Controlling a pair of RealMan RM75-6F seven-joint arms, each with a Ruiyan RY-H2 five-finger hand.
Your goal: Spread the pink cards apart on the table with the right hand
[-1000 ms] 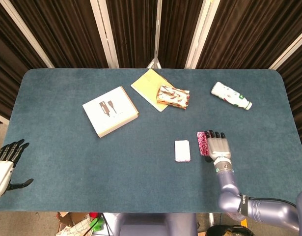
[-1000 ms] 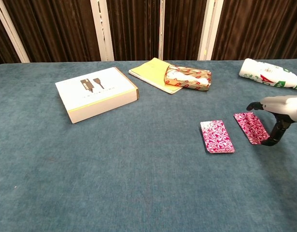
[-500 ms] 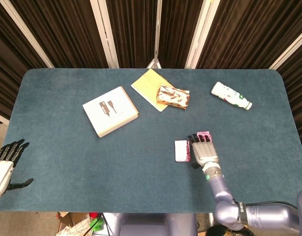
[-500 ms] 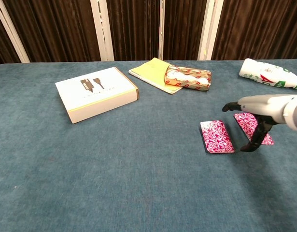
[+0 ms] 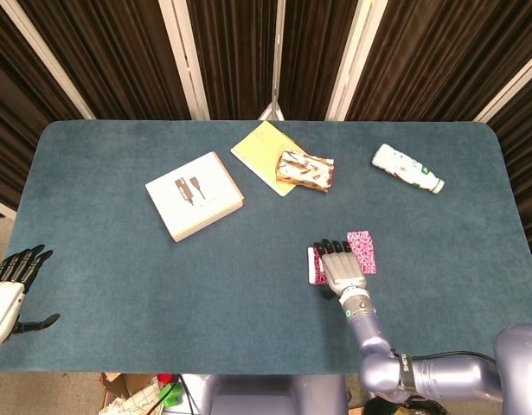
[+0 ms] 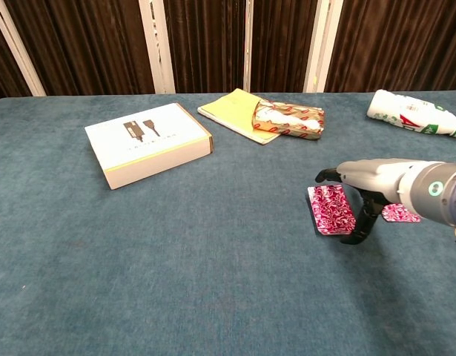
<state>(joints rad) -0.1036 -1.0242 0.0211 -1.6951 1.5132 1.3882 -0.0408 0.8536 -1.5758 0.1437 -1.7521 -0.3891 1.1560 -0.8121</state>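
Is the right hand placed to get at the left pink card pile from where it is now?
Probably yes. The right hand is down at table level beside the left pile, fingers at its right edge, and nothing lies between them. The other card sits apart to the right.

The worktop (image 5: 118, 285) was deep teal. The pink cards (image 6: 333, 209) bore a magenta-and-white swirl pattern. The right hand (image 5: 340, 270) was silver-grey with black fingers (image 5: 328, 247). The box (image 5: 195, 195) was white with a tan edge, the notepad (image 5: 259, 151) yellow, the packet (image 5: 304, 169) red-and-cream printed, the bottle (image 5: 407, 168) white with green marks.
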